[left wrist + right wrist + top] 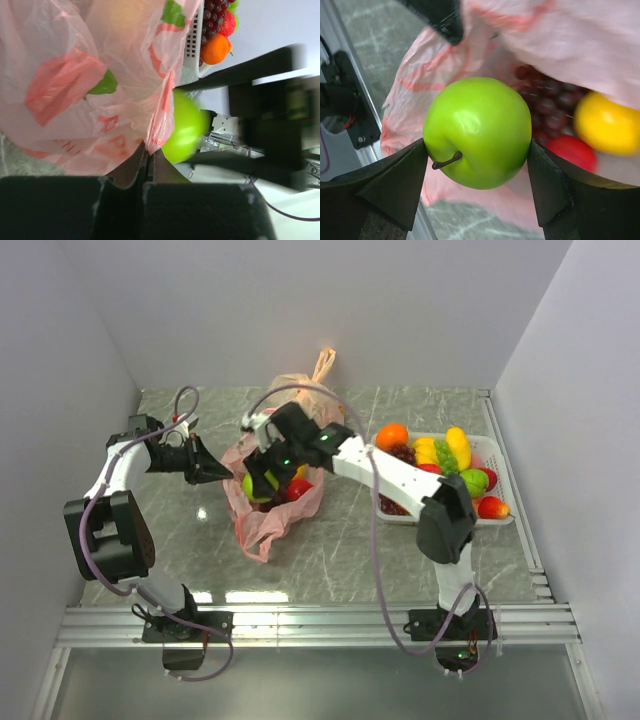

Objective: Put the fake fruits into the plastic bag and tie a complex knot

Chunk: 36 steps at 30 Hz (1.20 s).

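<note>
Since the green apple [477, 130] sits squarely between the pads of my right pincer [477, 150], gripped across its widest girth with the stem facing the camera, I judge the hold sound. The fruit looks hard, glossy and probably hollow-light, so it needs only a modest squeeze. Its slick skin would slide if I took it off-centre.

It hangs just above the mouth of the plastic bag [265, 530], where a grape bunch [545, 100], a yellow fruit [607, 122] and a red one [572, 150] lie inside.

My left pincer [147, 160] is clamped tight on a fold at the bag's rim, holding that side up. Whether it has a handle loop or only loose film I cannot quite tell from the wrist view.

The film is thin, crinkly and limp, so I expect it to sag shut wherever it is not held, and a hard tug could tear it. The handles are the place to take it for the knot. More fruits wait on the white tray [505, 521], well to the right.
</note>
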### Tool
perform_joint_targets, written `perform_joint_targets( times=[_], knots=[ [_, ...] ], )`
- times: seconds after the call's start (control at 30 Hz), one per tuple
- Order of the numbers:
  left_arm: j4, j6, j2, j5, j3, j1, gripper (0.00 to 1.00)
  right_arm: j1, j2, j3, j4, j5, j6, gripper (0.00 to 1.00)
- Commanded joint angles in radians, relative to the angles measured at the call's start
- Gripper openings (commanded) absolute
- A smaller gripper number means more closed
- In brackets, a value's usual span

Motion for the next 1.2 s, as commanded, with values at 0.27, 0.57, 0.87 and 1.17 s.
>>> perform_joint_targets(
  times=[0.27,0.57,0.87,1.17],
  knots=[
    [-0.011,0.039,0.006,0.049,0.062,0.013,0.0,0.091,-0.015,-0.191,-0.063,-0.029,-0.075,1.0],
    [0.001,0.042,-0.021,0.03,0.03,0.013,0.0,0.048,-0.215,-0.257,-0.118,0.026,-0.105,1.0],
    [0.026,0.057,-0.073,-0.003,-0.06,0.007,0.01,-0.15,-0.374,-0.1,-0.149,0.151,-0.1,1.0],
    [0.024,0.097,-0.132,-0.055,-0.122,-0.008,0.0,-0.476,-0.529,-0.185,-0.387,0.178,-0.273,0.98]
  ],
)
